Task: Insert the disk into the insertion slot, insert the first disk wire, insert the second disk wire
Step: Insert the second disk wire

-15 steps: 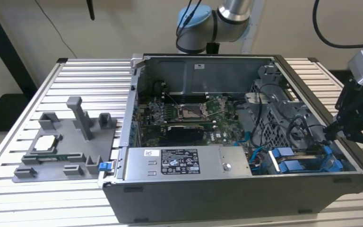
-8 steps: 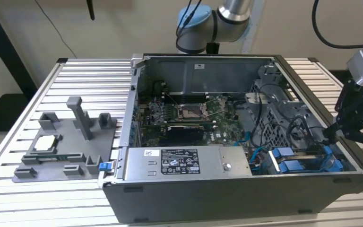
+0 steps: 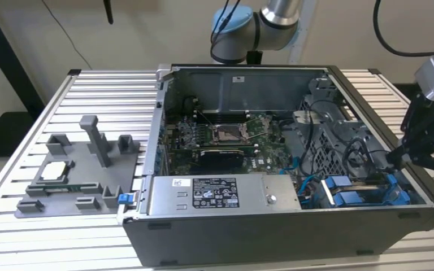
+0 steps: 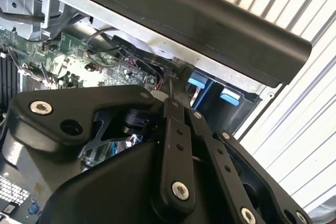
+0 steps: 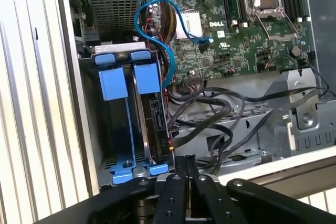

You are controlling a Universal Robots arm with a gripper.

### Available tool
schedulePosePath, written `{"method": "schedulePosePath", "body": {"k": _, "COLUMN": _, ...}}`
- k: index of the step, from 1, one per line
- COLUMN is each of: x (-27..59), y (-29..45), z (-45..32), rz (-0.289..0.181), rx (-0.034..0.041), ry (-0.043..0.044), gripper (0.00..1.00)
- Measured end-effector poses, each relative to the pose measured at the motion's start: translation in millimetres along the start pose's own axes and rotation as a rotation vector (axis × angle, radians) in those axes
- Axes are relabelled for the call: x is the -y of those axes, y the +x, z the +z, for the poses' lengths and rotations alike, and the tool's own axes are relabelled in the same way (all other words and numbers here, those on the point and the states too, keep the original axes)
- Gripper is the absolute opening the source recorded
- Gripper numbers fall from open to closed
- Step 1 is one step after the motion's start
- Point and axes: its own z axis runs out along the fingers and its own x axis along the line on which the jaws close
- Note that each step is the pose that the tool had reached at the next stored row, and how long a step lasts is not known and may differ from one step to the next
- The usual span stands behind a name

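The disk (image 5: 148, 80) stands in the insertion slot of the grey drive cage (image 5: 86, 129), its blue frame end showing, beside another blue-fronted drive (image 5: 112, 82). In the exterior view the disk (image 3: 338, 182) is at the case's near right corner. My gripper (image 5: 184, 162) hovers at the cage's open end, close to the disk's connector side. Its fingers are pressed together on a black disk wire (image 5: 181, 141) that loops out of a cable bundle. In the second wrist view the gripper (image 4: 173, 90) points at the same corner, and in the exterior view the gripper (image 3: 393, 165) hangs over the case's right side.
The open computer case (image 3: 277, 248) lies on a slatted table. Inside are the motherboard (image 3: 225, 135), a power supply (image 3: 217, 195) and a blue cable (image 5: 157, 30). Loose black cables (image 5: 220, 114) lie beside the cage. A grey fixture tray (image 3: 74, 175) sits at the exterior view's left.
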Motion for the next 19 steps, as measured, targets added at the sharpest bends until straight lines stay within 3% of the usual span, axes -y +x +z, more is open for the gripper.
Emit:
{"method": "schedulePosePath", "body": {"k": 6, "x": -0.5, "y": 0.9, "z": -3.7, "rz": 0.001, "rx": 0.0001, "ry": 0.0004, "gripper": 0.00}}
{"method": "schedulePosePath", "body": {"k": 7, "x": -0.3, "y": 1.9, "z": -4.1, "rz": 0.002, "rx": 0.0002, "ry": 0.0004, "gripper": 1.00}}
{"method": "schedulePosePath", "body": {"k": 15, "x": 6.1, "y": 5.3, "z": -1.4, "rz": 0.001, "rx": 0.0007, "ry": 0.0003, "gripper": 1.00}}
{"method": "schedulePosePath", "body": {"k": 19, "x": 11.6, "y": 12.1, "z": -1.4, "rz": 0.001, "rx": 0.0111, "ry": -0.0016, "gripper": 1.00}}
